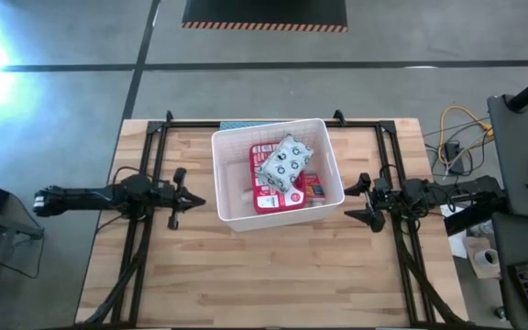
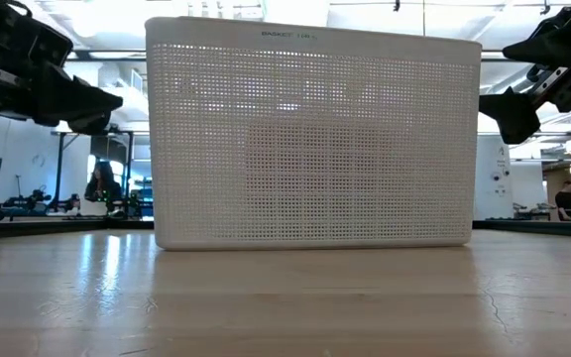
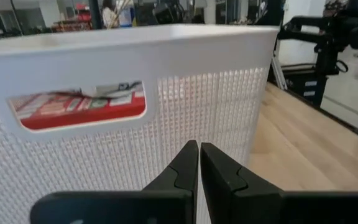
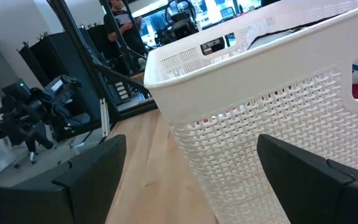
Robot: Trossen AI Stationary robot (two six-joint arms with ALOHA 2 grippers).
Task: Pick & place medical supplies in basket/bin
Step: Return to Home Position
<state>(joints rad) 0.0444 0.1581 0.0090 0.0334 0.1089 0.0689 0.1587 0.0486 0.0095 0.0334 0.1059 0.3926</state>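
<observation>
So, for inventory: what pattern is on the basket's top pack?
The pack: pale with dark ring marks; clearest in high view.

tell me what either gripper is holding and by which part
Nothing. The left gripper is shut empty and the right gripper open, each beside the large white perforated plastic basket.

One bench, one basket, three supplies, two hands.
On the single bench (image 1: 273,275) one white basket (image 1: 269,126) is counted. In it one pale patterned pack (image 1: 287,160) and two red items are made out: a red case (image 1: 269,194) and a small red box (image 1: 314,189). Two hands are counted: left hand (image 1: 198,200), right hand (image 1: 359,202).
</observation>
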